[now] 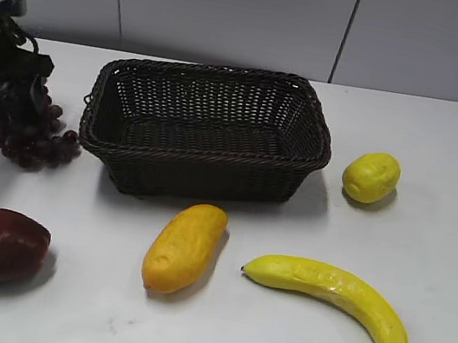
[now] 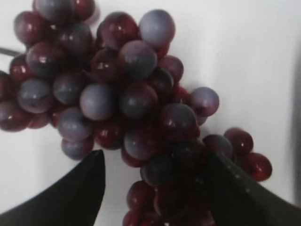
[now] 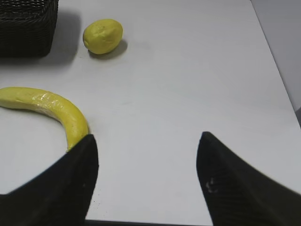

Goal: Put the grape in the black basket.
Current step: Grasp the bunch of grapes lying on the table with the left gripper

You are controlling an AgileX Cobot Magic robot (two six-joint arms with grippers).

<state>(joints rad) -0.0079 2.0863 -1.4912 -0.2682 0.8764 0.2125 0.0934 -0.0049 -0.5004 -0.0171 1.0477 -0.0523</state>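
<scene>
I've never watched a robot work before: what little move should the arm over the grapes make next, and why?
Probably close the left gripper. Its open fingers straddle the lower part of the grape bunch, which lies on the table just left of the black basket. The basket holds nothing yet, so a grasp likely comes before any lift.

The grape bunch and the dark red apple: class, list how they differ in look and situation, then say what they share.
The grape is a cluster of many small round berries; the apple is one large smooth fruit. The grape lies beside the black basket, farther back; the apple sits at the table's front left. The left gripper straddles the grape, jaws open; nothing is near the apple. Both are dark red and outside the basket.
</scene>
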